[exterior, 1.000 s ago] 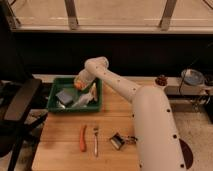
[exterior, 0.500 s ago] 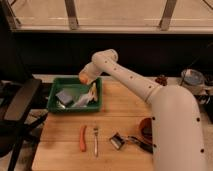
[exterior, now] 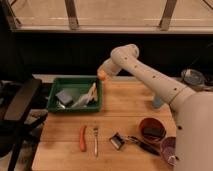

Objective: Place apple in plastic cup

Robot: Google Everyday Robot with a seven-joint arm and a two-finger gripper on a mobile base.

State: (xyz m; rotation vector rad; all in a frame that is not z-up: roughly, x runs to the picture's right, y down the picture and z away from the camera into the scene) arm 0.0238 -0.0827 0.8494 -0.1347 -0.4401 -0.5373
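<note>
My gripper [exterior: 103, 73] is at the end of the white arm, above the far right corner of the green tray [exterior: 55, 102]. It is shut on the apple [exterior: 102, 76], a small orange-yellow round fruit held in the air above the table. The plastic cup [exterior: 157, 102], small and light blue, stands on the table to the right, partly hidden behind my arm. The apple is well to the left of the cup and higher than it.
The green tray holds a grey block and several utensils. An orange carrot-like stick [exterior: 82, 138] and a fork [exterior: 95, 140] lie at the front. A black tool [exterior: 125, 140], a reddish-brown bowl [exterior: 151, 128] and a purple bowl [exterior: 169, 150] sit front right. A black chair [exterior: 20, 107] stands left.
The gripper has risen out of the green tray with the apple and moved right, from over the tray's middle to its far right corner.
</note>
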